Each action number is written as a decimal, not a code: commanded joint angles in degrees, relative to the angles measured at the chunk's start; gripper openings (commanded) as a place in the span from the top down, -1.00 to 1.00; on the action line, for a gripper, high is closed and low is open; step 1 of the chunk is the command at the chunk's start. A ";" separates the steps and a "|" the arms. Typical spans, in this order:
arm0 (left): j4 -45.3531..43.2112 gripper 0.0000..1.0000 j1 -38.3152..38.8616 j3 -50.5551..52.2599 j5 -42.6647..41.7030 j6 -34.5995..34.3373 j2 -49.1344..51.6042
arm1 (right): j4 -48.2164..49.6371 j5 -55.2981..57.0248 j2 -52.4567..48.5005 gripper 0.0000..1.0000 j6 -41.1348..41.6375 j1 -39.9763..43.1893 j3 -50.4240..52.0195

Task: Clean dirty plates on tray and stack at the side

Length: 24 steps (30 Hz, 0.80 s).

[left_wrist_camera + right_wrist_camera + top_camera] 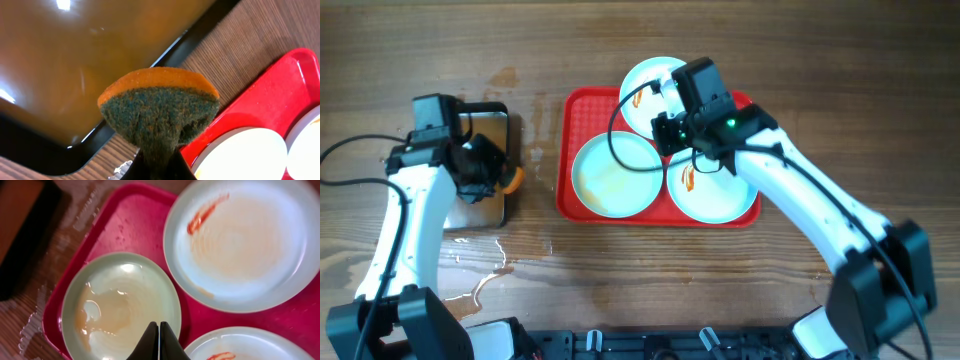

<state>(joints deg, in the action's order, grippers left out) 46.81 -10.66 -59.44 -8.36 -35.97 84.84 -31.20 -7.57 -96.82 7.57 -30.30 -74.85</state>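
Seen from overhead, a large red rectangular plastic tray [566, 150] lies on the brown wooden worktop [840, 70] carrying three round white plates [610, 175]: one at its far edge and two side by side nearer the robot. The right pincer [668, 135] hangs above the spot where the three meet, while the left pincer [492, 175] sits over a black-rimmed metal pan [500, 205] left of the tray, an orange-backed scouring sponge [512, 180] in its grip. A puddle [485, 265] of water glints on the wood nearby. From the left wrist, the pincer is clamped on the sponge's dark green pad, which fans upward in front of the pan and the tray's corner. From the right wrist, the fingertips are pressed together, holding nothing, above the rim of a plate filmed with cloudy water; the plate beside it bears an orange-red sauce smear [205, 215], and a third, also smeared, shows at the bottom edge.
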 commanded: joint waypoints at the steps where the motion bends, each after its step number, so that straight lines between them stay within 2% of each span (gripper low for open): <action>1: 0.35 0.92 -1.20 0.28 -3.80 0.20 -0.66 | 0.57 15.08 4.31 0.91 -3.74 -6.36 -1.33; 3: 0.46 0.92 -1.20 0.28 -3.76 1.22 -0.66 | -0.35 21.44 4.66 0.83 -2.43 -9.35 -1.33; 9: 0.61 0.92 -1.20 0.28 -3.80 1.22 -0.66 | -3.30 17.25 -1.16 0.25 1.60 -8.00 -1.33; 15: 0.63 0.92 -1.20 0.31 -3.78 1.25 -0.66 | -2.45 7.87 -10.95 0.05 1.55 -4.81 -1.33; 24: 0.61 0.92 -1.20 0.31 -3.78 1.22 -0.66 | -0.48 9.20 -15.80 -0.11 -0.07 -4.33 -1.33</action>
<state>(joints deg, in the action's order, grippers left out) 47.42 -11.70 -59.42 -11.05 -35.68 84.84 -32.32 1.50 -110.28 8.23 -34.70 -75.50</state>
